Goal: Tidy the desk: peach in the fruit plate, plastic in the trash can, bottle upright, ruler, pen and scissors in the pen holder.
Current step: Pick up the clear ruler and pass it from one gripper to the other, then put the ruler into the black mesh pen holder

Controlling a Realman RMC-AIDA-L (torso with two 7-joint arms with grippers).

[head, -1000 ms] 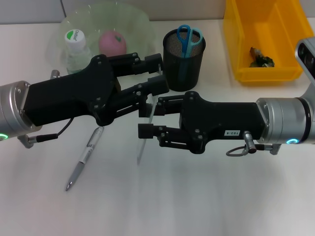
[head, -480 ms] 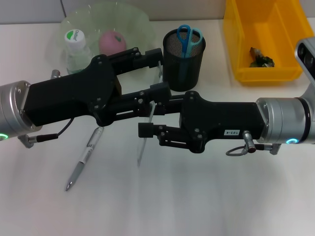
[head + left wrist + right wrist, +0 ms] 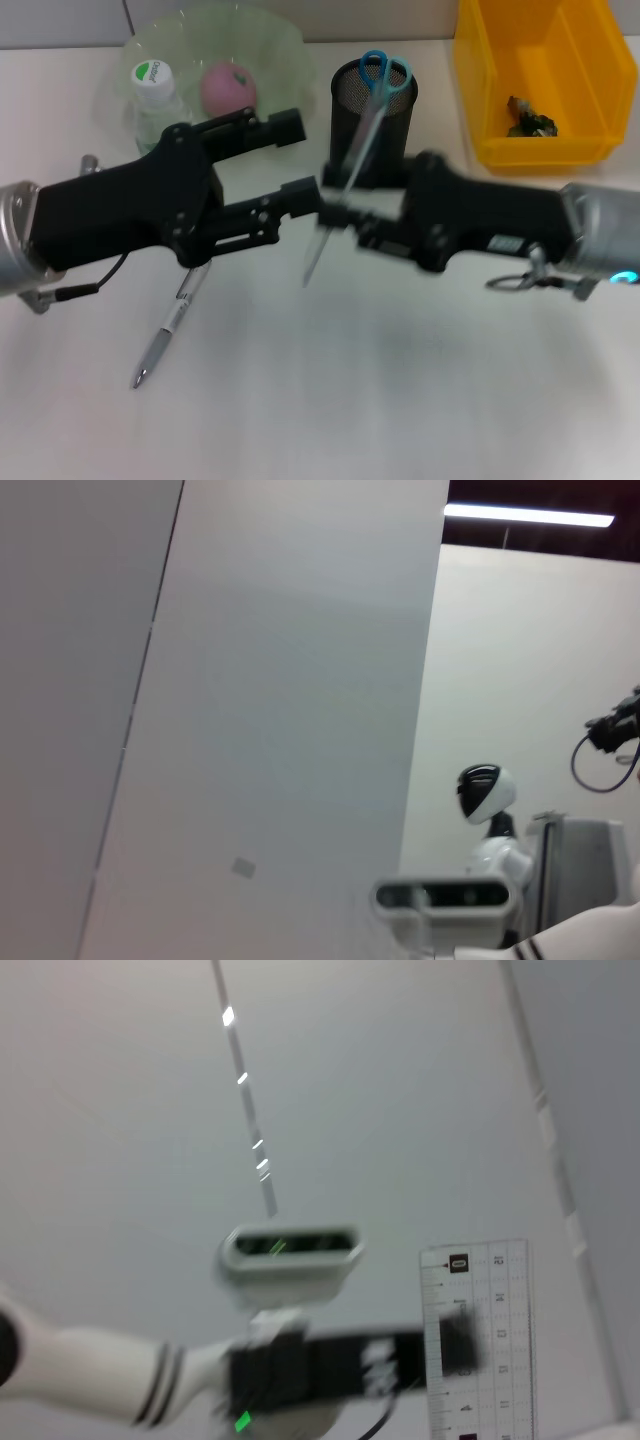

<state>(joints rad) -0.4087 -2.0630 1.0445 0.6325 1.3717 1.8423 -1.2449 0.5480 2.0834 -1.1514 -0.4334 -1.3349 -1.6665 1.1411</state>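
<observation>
My right gripper (image 3: 338, 216) is shut on the clear ruler (image 3: 345, 185) and holds it tilted above the table, its upper end in front of the black mesh pen holder (image 3: 385, 125). The ruler also shows in the right wrist view (image 3: 478, 1310). Blue-handled scissors (image 3: 383, 72) stand in the holder. My left gripper (image 3: 298, 160) is open and empty just left of the ruler. A silver pen (image 3: 172, 318) lies on the table below the left arm. The peach (image 3: 228, 86) lies in the green plate (image 3: 275, 40). The bottle (image 3: 155, 95) stands upright beside it.
A yellow bin (image 3: 480, 90) at the back right holds a scrap of plastic (image 3: 528, 118). The left wrist view shows a wall, the ceiling and a white robot. Both arms reach across the middle of the white table (image 3: 400, 380).
My left gripper opened, let go of the ruler and drew back to the left. My right gripper moved right and toward the pen holder with the ruler, which now tilts.
</observation>
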